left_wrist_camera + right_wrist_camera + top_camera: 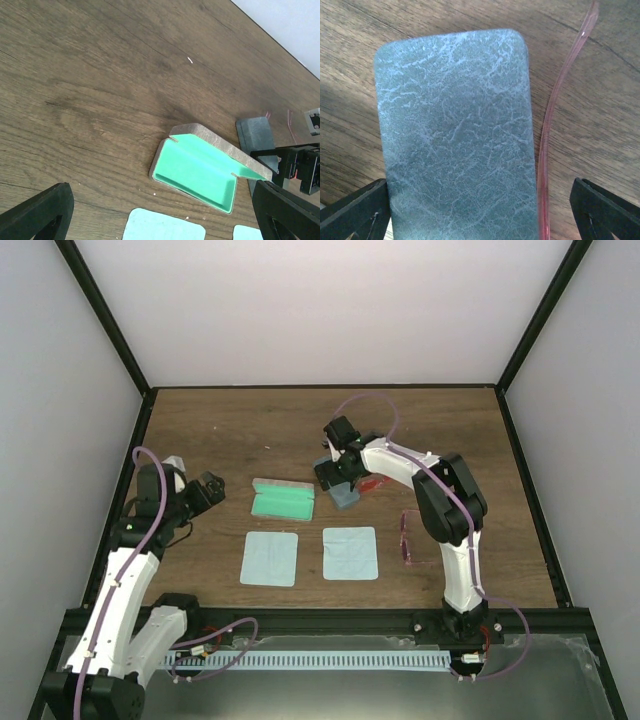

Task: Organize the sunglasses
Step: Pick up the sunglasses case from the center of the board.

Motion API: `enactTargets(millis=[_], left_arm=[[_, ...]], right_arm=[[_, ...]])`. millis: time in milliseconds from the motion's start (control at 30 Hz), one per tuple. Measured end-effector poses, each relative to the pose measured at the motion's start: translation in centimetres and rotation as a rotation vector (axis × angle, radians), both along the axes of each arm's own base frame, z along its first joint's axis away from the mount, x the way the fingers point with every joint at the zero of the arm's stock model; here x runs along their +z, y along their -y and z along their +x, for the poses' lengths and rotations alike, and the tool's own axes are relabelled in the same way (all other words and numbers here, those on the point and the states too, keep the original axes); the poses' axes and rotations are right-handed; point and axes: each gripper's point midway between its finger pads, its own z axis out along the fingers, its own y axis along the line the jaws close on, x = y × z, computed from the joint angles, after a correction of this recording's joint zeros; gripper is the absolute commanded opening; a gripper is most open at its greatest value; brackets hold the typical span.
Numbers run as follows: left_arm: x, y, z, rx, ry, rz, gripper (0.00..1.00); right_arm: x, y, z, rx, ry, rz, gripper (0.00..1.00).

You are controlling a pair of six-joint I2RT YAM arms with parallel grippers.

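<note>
The red-orange sunglasses [373, 483] lie right of a closed blue-grey case [343, 495], partly under my right arm. One thin red temple [551, 125] runs along the case's [455, 135] right edge. My right gripper [333, 472] is open low over this case, its fingers [355, 215] straddling the case and the temple. The translucent pink sunglasses [412, 540] lie at the right near my right arm. My left gripper [213, 487] is open and empty, left of an open green-lined case [283, 501], which the left wrist view shows between its fingers [200, 170].
Two pale teal cloths [270, 558] [350, 553] lie side by side in front of the cases. The enclosure's white walls and black frame bound the wooden table [250, 430]. The blue-grey case [255, 135] and right gripper [300, 167] show in the left wrist view.
</note>
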Motion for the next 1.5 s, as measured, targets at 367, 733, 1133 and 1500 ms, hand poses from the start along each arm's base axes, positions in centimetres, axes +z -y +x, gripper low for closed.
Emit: enactTargets(millis=[367, 733, 1133, 1500], left_arm=[[-0.3, 0.0, -0.2, -0.006, -0.007, 0.007, 1.0], [-0.4, 0.0, -0.1, -0.017, -0.008, 0.019, 1.0], [-0.4, 0.0, -0.1, -0.022, -0.007, 0.02, 1.0], [2.1, 4.2, 0.8, -0.14, 0.072, -0.179, 1.0]], right_arm=[[-0.2, 0.0, -0.2, -0.008, -0.012, 0.007, 0.75], [0.2, -0.2, -0.1, -0.03, -0.01, 0.026, 0.69], [4.8, -0.7, -0.7, -0.062, 0.013, 0.122, 0.67], [11.0, -1.8, -3.5, -0.088, 0.011, 0.359, 0.66]])
